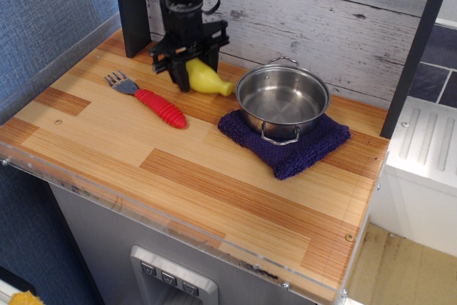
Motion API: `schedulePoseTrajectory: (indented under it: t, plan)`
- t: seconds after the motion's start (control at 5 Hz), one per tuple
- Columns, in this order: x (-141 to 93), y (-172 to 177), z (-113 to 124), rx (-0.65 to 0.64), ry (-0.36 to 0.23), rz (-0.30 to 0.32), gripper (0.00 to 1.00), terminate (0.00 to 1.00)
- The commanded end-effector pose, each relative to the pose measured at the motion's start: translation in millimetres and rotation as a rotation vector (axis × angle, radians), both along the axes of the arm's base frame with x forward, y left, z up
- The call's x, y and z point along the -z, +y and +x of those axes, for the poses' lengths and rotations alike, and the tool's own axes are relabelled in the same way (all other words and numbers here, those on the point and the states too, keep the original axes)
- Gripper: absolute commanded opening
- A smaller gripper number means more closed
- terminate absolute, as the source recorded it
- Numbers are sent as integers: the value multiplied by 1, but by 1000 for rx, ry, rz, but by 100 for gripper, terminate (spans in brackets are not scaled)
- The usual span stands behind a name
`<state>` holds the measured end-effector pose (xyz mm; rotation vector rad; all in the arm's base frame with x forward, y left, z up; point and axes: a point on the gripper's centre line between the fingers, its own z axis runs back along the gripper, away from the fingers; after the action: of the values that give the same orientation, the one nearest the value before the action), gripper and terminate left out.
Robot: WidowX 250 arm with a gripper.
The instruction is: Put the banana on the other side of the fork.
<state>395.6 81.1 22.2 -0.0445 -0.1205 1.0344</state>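
The yellow banana [209,82] is at the back of the wooden counter, behind the fork and just left of the pot, with its stem pointing right. My black gripper [193,71] comes down from above and is shut on the banana's thick left end, which looks slightly raised off the wood. The fork [146,96] lies in front of the banana on a diagonal. Its grey prongs point to the back left and its ribbed red handle [163,110] points to the front right.
A steel pot [282,98] stands on a dark purple cloth [289,156] to the right of the banana. A black post [133,6] and a grey plank wall stand behind. The counter [214,191] ends at the front and right edges.
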Motion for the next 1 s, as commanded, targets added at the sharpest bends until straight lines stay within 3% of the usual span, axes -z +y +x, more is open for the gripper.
schedulePoseTrajectory:
  t: [0.0, 0.2, 0.4, 0.8]
  plan:
    - [-85, 8, -14, -12, -128, 71, 0, 0]
    - [-104, 25, -40, -60, -140, 87, 0, 0]
    - [-108, 40, -71, -112, -143, 104, 0, 0]
    - [-84, 63, -135, -179, -70, 133, 0, 0]
